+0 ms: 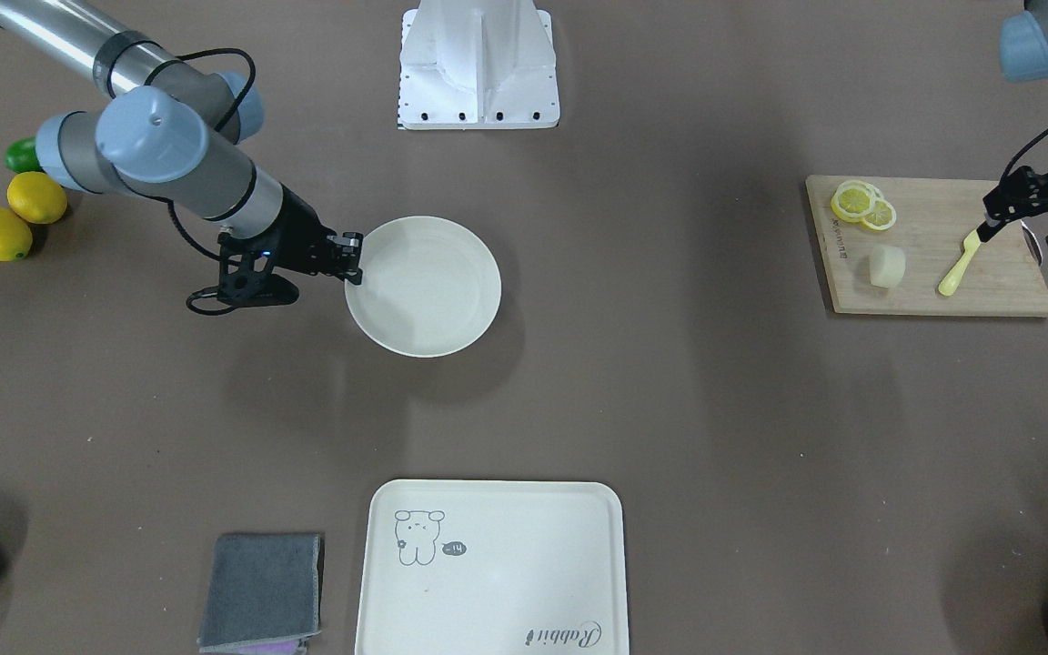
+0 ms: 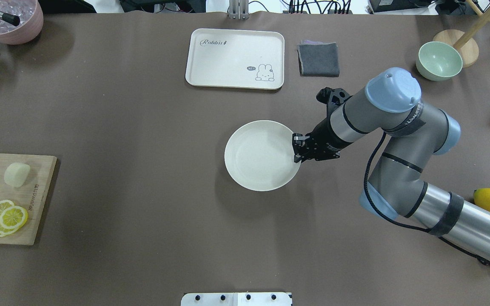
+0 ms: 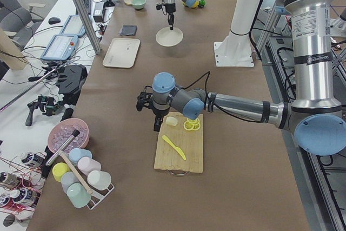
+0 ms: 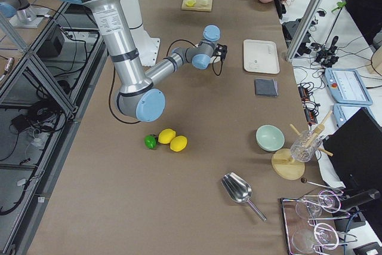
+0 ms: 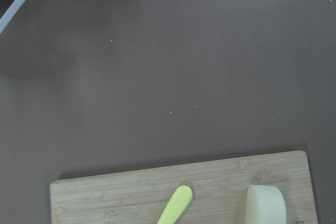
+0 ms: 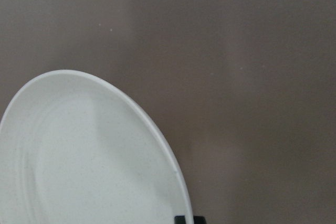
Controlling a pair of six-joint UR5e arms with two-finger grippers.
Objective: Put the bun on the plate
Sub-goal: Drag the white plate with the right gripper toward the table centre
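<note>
Bun (image 2: 16,174) lay ungrasped on board (image 2: 36,204), well left of plate (image 2: 257,157). Left gripper (image 1: 997,216) hovered well above the board, and right gripper (image 2: 297,149) stood at the plate rim. Finger spread was wide on the left gripper and nearly closed on the right. Judged next: left gripper grasps bun.

A dull brown-grey table (image 1: 670,409) carries a plain cream-white plate (image 1: 433,305), a paler cream bun (image 1: 887,267) on a light wooden board (image 1: 929,293) with bright yellow lemon slices (image 1: 862,206) and a lime-yellow knife (image 1: 959,267), a cream tray (image 1: 524,564) printed with a line-drawn animal, a charcoal cloth (image 1: 262,589) and a mint-green bowl (image 2: 438,60).
</note>
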